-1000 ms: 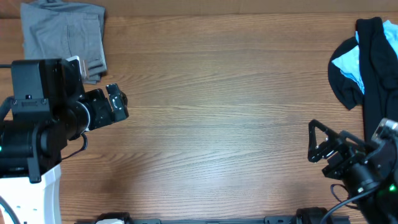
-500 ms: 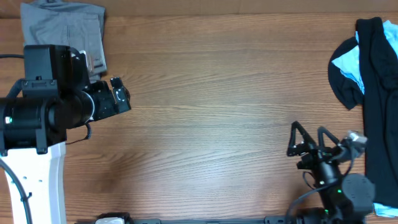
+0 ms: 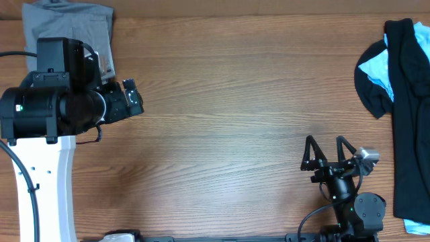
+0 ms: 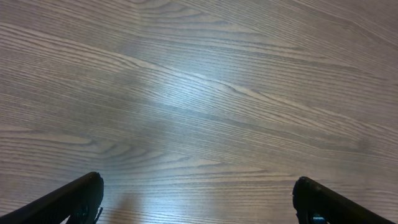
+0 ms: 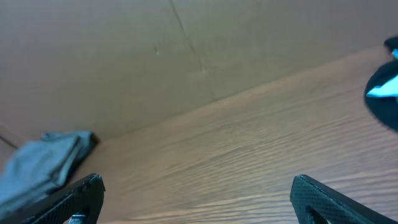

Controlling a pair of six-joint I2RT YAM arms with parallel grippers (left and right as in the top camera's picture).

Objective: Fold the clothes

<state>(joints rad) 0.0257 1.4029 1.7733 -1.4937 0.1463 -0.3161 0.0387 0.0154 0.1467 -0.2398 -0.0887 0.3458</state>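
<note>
**Both claws open over bare wood, clothes at the far corners**

The folded grey cotton shorts (image 3: 67, 30) lie flat at the tabletop's (image 3: 235, 101) far left corner, partly hidden under the left arm. The left claw (image 3: 133, 98) hangs just beside them above the brown wood-grain tabletop, its fingers spread wide and holding nothing. Its wrist camera shows only bare wood between the tips.

At the right edge sits a crumpled black garment (image 3: 406, 101) with a light-blue garment (image 3: 375, 67) showing from under it, the two touching. The right claw (image 3: 324, 151) is near the front edge, well apart from that pile. Its fingers are also spread wide and empty.
</note>
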